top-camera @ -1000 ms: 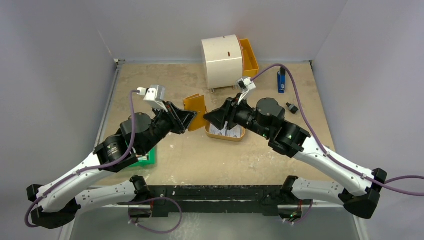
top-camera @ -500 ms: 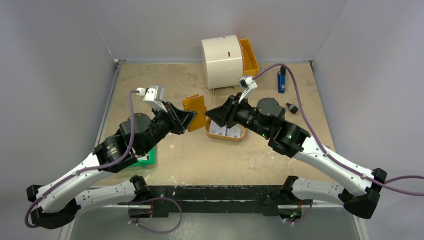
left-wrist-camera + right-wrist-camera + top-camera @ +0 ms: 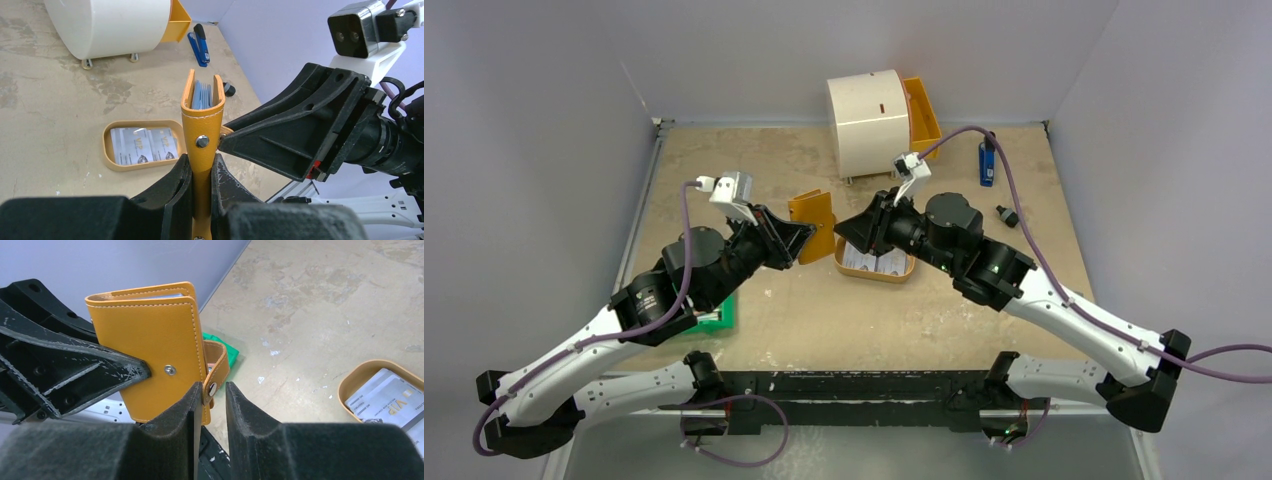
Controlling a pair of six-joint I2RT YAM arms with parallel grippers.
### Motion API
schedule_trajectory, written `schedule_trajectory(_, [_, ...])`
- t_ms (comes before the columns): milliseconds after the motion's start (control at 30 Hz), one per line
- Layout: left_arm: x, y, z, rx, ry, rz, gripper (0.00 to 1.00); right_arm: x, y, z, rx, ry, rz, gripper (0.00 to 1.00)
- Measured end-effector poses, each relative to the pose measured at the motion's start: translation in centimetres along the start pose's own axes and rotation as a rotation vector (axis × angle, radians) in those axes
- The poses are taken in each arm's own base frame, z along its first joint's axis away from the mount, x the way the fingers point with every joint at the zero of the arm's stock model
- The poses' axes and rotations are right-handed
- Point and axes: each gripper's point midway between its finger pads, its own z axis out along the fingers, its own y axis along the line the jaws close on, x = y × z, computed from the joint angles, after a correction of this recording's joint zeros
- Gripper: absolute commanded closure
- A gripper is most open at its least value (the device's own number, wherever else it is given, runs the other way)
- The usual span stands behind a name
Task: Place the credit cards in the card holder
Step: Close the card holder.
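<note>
My left gripper (image 3: 808, 237) is shut on the lower part of the orange leather card holder (image 3: 814, 220) and holds it upright above the table. In the left wrist view the holder (image 3: 202, 127) gapes at the top, with blue card edges inside. My right gripper (image 3: 844, 232) is at the holder's side, its jaws a narrow gap apart (image 3: 214, 390). The holder's snap strap (image 3: 216, 371) sits at their tips, against the left finger. The pale credit cards (image 3: 874, 262) lie in a shallow orange tray (image 3: 902, 274) below. They also show in both wrist views (image 3: 142, 145) (image 3: 387, 395).
A white rounded box with an orange drawer (image 3: 867, 120) stands at the back. A blue stapler (image 3: 987, 162) and a small black piece (image 3: 1007, 214) lie at the back right. A green object (image 3: 721, 318) lies under the left arm.
My right gripper has moved a little left, closer to the card holder's strap, and its wrist has turned slightly. The left gripper and the holder have stayed put.
</note>
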Motion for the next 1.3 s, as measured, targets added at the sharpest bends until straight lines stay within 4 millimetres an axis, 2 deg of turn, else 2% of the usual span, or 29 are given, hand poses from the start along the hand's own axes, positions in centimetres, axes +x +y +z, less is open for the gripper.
schedule_trajectory(100, [0.0, 0.0, 0.0, 0.000, 0.000, 0.000, 1.00, 0.2, -0.2, 0.1, 0.006, 0.009, 0.000, 0.75])
schedule_trajectory(233, [-0.1, 0.0, -0.2, 0.002, -0.003, -0.001, 1.00, 0.2, -0.1, 0.0, 0.004, 0.006, 0.004, 0.64])
schedule_trajectory(300, [-0.2, 0.0, -0.2, 0.002, -0.004, -0.002, 1.00, 0.2, -0.1, 0.0, 0.004, 0.006, 0.004, 0.63])
schedule_trajectory(633, [-0.2, 0.0, -0.3, 0.003, -0.005, -0.002, 1.00, -0.9, 0.7, -0.9, -0.020, -0.029, 0.013, 0.74])
schedule_trajectory(867, [-0.2, 0.0, -0.3, 0.004, -0.006, -0.003, 1.00, -0.8, 0.7, -0.6, -0.024, -0.026, 0.013, 0.73])
schedule_trajectory(967, [-0.2, 0.0, -0.3, 0.004, -0.006, -0.003, 1.00, -0.5, 0.5, -0.4, -0.018, -0.018, 0.013, 0.78])
schedule_trajectory(1233, [-0.3, 0.0, -0.4, 0.005, -0.009, -0.004, 1.00, -0.4, 0.5, -0.3, -0.016, -0.014, 0.012, 1.00])
schedule_trajectory(1300, [-0.3, 0.0, -0.4, 0.005, -0.009, -0.004, 1.00, -0.4, 0.5, -0.3, -0.020, -0.011, 0.012, 1.00])
